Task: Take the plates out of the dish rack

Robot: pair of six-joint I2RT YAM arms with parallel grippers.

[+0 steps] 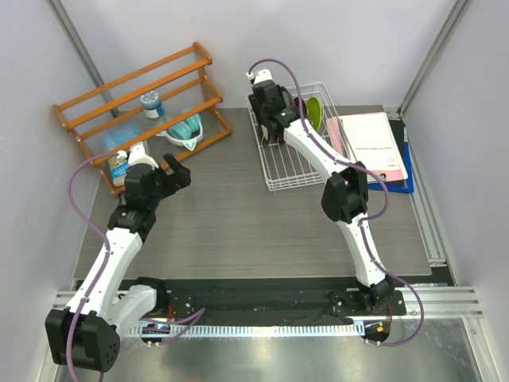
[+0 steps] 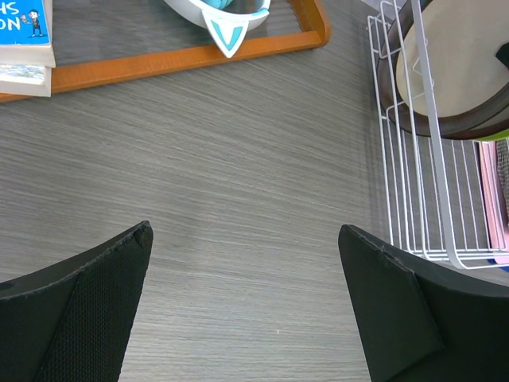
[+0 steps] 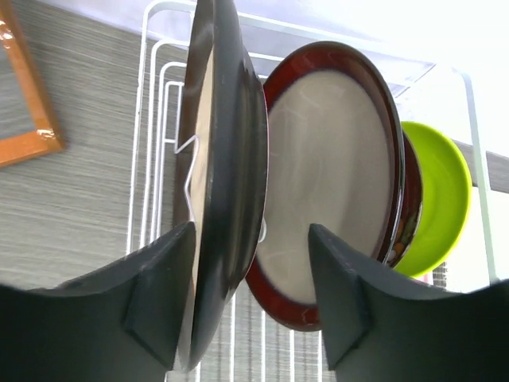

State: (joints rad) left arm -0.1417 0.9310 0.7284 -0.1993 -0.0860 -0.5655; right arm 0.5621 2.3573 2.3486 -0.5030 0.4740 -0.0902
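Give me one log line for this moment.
right hand: astride dark-rimmed plate in dish rack, not gripping | left hand: open above table

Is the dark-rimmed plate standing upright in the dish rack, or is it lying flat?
Upright: the dark-rimmed plate stands on edge among the dish rack wires, beside the red-rimmed plate.

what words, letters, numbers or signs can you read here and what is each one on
"NS" above "ON", cut off at the picture edge: blue cover of a book by the orange wooden slatted shelf
"V", a teal mark: on the white and teal bowl-like item
pink and white booklet beside the white wire dish rack: too small to read
blue label of the small bottle: too blurred
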